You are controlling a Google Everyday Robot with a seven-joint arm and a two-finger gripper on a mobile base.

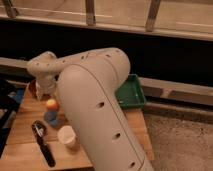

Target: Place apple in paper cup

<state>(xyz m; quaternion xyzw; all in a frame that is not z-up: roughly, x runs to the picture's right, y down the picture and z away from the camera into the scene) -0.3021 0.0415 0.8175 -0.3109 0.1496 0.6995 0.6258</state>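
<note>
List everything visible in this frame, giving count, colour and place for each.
apple: one, orange-yellow, just under the gripper and right above the blue cup in the picture; whether it is held cannot be told.
paper cup: one, cream-white, upright near the table's front, beside the arm.
blue cup: one, blue, on the table behind the paper cup.
black tool: one, black, long, lying on the table to the picture's left of the paper cup.
green tray: one, green, at the table's far right corner, partly hidden by the arm.
table: one, light wood.
arm: one, white, filling the middle of the view.
gripper: one, pale, over the table's far left part.
</note>
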